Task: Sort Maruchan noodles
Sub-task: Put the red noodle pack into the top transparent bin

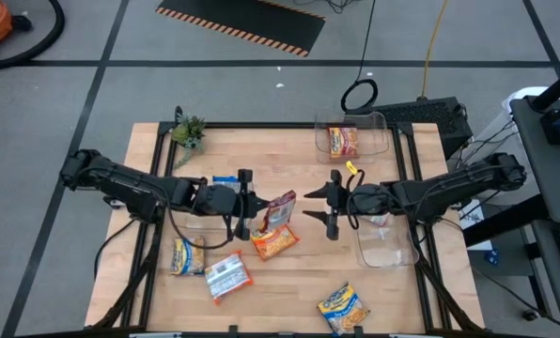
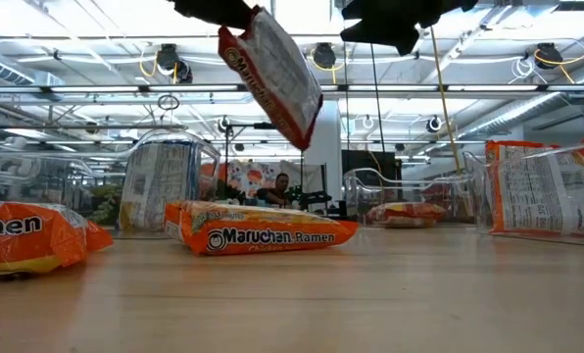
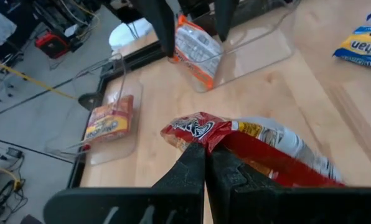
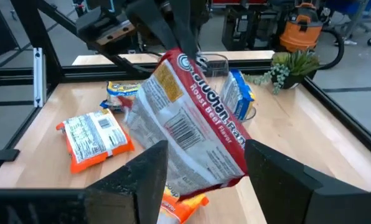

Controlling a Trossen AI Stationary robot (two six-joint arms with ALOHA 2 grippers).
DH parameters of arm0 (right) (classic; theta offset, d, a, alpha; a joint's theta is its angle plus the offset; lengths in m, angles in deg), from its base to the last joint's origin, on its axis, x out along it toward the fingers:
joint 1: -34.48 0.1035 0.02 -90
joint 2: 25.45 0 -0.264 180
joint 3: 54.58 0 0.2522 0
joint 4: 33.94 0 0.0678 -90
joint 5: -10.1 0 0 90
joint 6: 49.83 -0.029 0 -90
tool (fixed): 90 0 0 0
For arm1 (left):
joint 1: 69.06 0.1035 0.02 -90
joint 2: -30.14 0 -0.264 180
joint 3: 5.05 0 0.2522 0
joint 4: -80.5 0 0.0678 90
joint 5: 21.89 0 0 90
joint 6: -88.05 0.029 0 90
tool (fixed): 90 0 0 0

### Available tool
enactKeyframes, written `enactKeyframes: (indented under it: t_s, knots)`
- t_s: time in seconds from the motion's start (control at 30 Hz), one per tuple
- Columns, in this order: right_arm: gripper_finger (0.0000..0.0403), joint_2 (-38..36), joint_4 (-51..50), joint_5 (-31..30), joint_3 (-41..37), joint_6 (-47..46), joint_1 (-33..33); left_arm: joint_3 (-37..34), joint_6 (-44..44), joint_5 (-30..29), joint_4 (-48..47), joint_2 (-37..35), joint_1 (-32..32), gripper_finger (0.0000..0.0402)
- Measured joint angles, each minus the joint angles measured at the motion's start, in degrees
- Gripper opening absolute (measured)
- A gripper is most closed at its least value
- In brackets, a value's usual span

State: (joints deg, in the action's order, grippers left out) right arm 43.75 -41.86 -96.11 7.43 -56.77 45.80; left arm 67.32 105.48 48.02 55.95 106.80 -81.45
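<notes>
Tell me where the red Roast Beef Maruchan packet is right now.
The red packet hangs above the table's middle, pinched at its edge by the left gripper, just over an orange packet, with the open right gripper facing it.

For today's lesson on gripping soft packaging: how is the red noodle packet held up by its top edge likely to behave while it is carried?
The red packet hangs tilted from the left gripper, pinched at one edge, so it will probably swing. Its crinkly wrapper looks thin and glossy, perhaps slippery. The open right gripper waits beside it.
</notes>
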Motion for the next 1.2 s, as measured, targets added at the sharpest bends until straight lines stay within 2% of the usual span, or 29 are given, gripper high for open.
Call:
enactKeyframes:
  t_s: [0.33,0.47,0.7,0.97,1.2]
  knots:
    - [0.0176,0.14,-0.36,2.96,-0.02,-1.77,-0.09,0.0,-2.36,-1.45,-0.04,0.0,-2.08,0.0001]
    - [0.0189,0.14,-0.56,3.1,-0.02,-1.59,-0.09,0.0,-2.55,-2.52,-0.26,0.0,-2.7,0.0001]
    - [0.0221,0.14,-3.7,10.28,-0.02,-1.07,-0.52,0.0,-4.43,-2.52,-1.22,0.0,-2.74,0.0001]
    - [0.0216,1.39,-5.01,10.31,-0.02,-3.65,-2.06,0.0,-4.01,-2.54,-1.13,0.02,-2.74,0.0001]
    - [0.0229,7.44,-3.2,10.33,-0.02,-2.11,-4.03,0.0,-2.43,-2.38,-1.14,0.02,-2.85,0.0001]
